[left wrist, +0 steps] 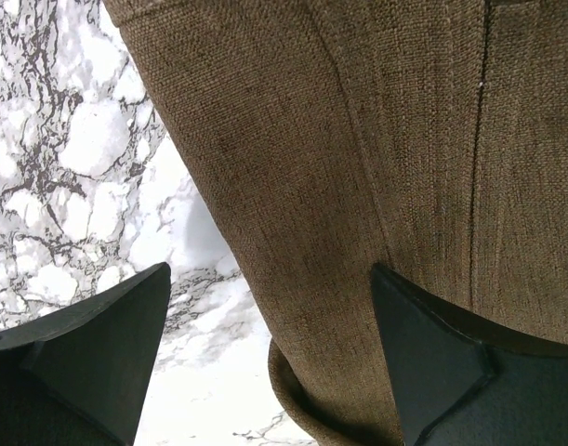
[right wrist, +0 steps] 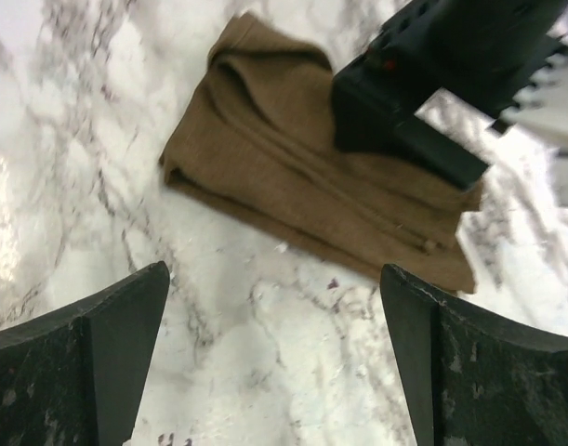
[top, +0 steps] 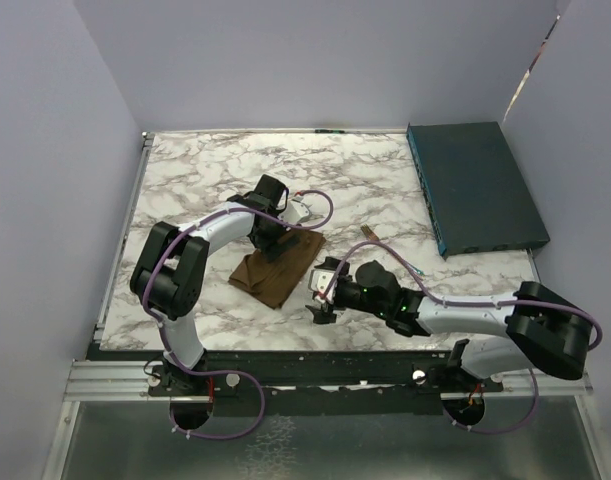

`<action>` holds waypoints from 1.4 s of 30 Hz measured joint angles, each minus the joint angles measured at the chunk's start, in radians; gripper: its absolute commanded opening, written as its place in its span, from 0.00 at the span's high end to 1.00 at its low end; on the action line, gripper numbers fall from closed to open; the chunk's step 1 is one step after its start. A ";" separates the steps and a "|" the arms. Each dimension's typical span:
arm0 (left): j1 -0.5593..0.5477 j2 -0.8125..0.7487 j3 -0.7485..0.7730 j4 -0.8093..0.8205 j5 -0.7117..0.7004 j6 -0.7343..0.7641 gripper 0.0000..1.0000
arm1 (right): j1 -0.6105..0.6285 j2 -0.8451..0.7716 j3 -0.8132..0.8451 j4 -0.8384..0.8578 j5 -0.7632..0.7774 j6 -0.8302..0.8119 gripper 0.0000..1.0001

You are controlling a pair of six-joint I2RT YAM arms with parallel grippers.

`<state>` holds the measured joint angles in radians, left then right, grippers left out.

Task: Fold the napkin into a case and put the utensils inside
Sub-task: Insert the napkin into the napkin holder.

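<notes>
Two grippers attend one cloth here. The left gripper (left wrist: pixel 270 279) hangs low over the napkin (right wrist: pixel 302 195) with its jaws spread wide and nothing between them. One finger (left wrist: pixel 460 372) sits above the brown weave and the other above the bare marble table (left wrist: pixel 70 186), so the cloth's long folded edge runs up between them. That straddle probably serves to pin or square the fold, though I cannot tell whether either pad touches the fabric. Layered creases run lengthwise ahead of this gripper, and a small rolled lip curls just below its opening. The napkin already lies as a narrow flat oblong, so I judge the folding close to done and the case nearly formed. The right gripper (right wrist: pixel 272 274) is also wide open and empty. It moves quickly over bare marble with the napkin just ahead of its fingertips and the left gripper across the cloth's far right end. I read this distance as keeping it clear of the fold while staying near enough to help. A small copper-coloured sliver, which I take for the fork (top: pixel 367 234), lies beyond the right gripper and off to its right, apart from the cloth. It is not yet inside, so fetching it looks like the next job. The teal box (top: pixel 475 185) sits well apart, farther right.
</notes>
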<state>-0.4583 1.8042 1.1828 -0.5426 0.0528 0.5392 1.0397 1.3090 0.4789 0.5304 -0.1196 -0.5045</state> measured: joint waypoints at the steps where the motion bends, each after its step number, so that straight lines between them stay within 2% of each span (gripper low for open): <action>1: 0.000 0.001 0.001 -0.002 0.006 0.000 0.11 | 0.000 0.023 -0.008 0.006 -0.014 0.000 0.02; 10: 0.000 0.016 0.016 -0.022 0.035 0.008 0.11 | 0.002 0.264 0.065 0.080 -0.058 -0.101 0.03; 20: 0.000 0.026 0.030 -0.037 0.036 0.010 0.12 | 0.045 0.431 0.209 0.100 -0.141 -0.211 0.13; 24: 0.000 0.027 0.032 -0.039 0.036 0.018 0.12 | 0.052 0.444 0.216 0.064 -0.187 -0.215 0.22; 28: 0.000 0.030 0.035 -0.041 0.036 0.022 0.12 | 0.055 0.482 0.234 0.053 -0.216 -0.214 0.34; 42: -0.010 0.033 0.039 -0.047 0.023 0.027 0.12 | 0.057 0.618 0.230 0.309 -0.198 -0.175 0.60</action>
<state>-0.4679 1.8374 1.2221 -0.5896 0.0753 0.5667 1.0969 1.9270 0.7094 0.8391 -0.3180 -0.6792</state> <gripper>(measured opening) 0.880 0.450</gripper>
